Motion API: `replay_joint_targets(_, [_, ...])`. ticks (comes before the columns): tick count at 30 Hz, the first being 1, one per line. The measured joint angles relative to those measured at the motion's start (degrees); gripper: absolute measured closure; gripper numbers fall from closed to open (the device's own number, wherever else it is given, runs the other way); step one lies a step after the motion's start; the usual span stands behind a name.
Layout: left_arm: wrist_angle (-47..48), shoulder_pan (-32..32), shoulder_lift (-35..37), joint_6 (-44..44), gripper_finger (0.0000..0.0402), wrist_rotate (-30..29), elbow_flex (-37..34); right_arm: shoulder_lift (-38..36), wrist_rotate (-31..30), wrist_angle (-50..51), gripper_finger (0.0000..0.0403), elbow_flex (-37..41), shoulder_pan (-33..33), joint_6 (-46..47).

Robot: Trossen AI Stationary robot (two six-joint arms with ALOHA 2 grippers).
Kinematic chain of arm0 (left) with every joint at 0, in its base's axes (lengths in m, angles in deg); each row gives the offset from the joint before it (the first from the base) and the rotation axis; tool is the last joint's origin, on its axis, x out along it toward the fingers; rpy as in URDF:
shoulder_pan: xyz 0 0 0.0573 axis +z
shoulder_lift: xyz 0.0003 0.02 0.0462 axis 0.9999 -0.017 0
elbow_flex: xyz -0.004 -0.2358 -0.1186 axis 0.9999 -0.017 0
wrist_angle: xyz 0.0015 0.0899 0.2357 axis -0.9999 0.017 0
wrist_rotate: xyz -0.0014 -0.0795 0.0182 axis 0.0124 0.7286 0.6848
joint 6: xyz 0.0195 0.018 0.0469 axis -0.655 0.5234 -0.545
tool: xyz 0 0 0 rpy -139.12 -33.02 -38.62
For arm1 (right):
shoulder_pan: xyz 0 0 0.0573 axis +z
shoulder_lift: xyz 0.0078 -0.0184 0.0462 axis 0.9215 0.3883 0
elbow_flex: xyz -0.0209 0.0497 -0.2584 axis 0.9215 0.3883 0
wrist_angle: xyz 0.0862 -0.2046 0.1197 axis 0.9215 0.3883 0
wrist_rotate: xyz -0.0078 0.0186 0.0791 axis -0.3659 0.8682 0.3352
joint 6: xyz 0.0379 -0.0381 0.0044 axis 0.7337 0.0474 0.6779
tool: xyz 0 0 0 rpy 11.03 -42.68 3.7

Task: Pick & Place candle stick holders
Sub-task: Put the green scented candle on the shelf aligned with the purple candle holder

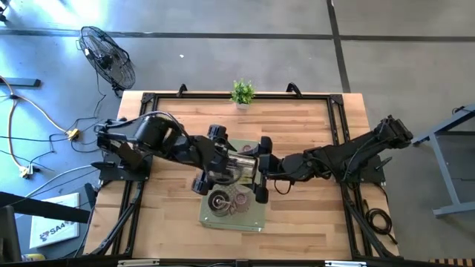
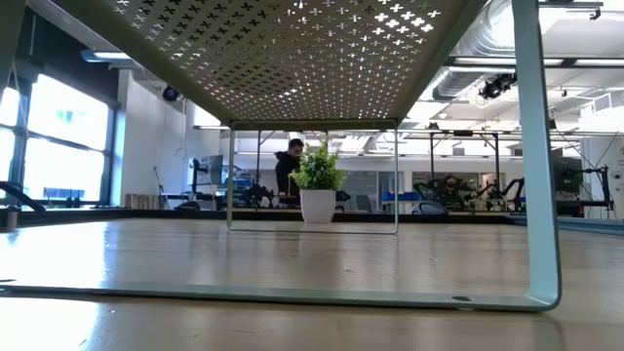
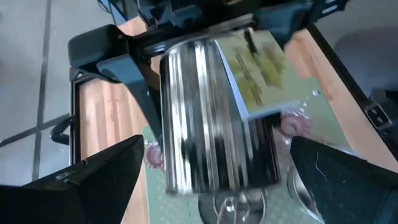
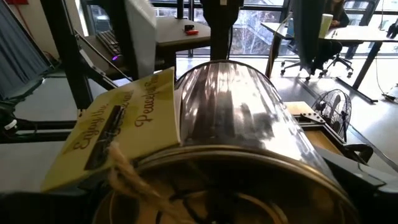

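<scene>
A shiny silver metal cylinder holder (image 1: 239,165) with a yellow paper label (image 3: 258,68) lies on its side in the air above a light green perforated tray stand (image 1: 256,221). My right gripper (image 1: 260,172) is shut on it at its open mouth. My left gripper (image 3: 217,186) is open. Its fingers stand on either side of the cylinder's other end with a small gap. On the stand below are a silver holder with a round base (image 1: 219,200) and pink glass cups (image 1: 241,199). Neither gripper shows in the low view. My right gripper holds the cylinder at its open-mouth end (image 4: 249,155), where twine and the label hang. One finger (image 4: 367,177) lies along the cylinder's outer side; the other is hidden by the label. It comes level from the table's right. The cylinder lies horizontal, clear of the stand.
A small green potted plant (image 1: 242,93) stands at the table's far edge and also shows in the low view (image 2: 317,180). The stand's underside (image 2: 292,58) and leg (image 2: 531,146) fill the low view. A fan (image 1: 107,55) stands off the table at the far left. A person (image 2: 291,161) is in the room behind.
</scene>
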Motion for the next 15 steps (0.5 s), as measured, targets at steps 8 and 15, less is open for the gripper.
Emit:
replay_joint_targets(8, [0.4, 1.7, -3.8, 3.3, 0.0002, 1.3, 0.0, 0.0, 0.0, 0.5, 0.0046, 0.0, 0.0, 0.1])
replay_joint_targets(15, [1.4, 5.6, -3.9, 7.1, 0.0002, 9.8, 0.1, 0.1, -0.4, 1.3, 0.0046, 0.0, -0.1, 0.2])
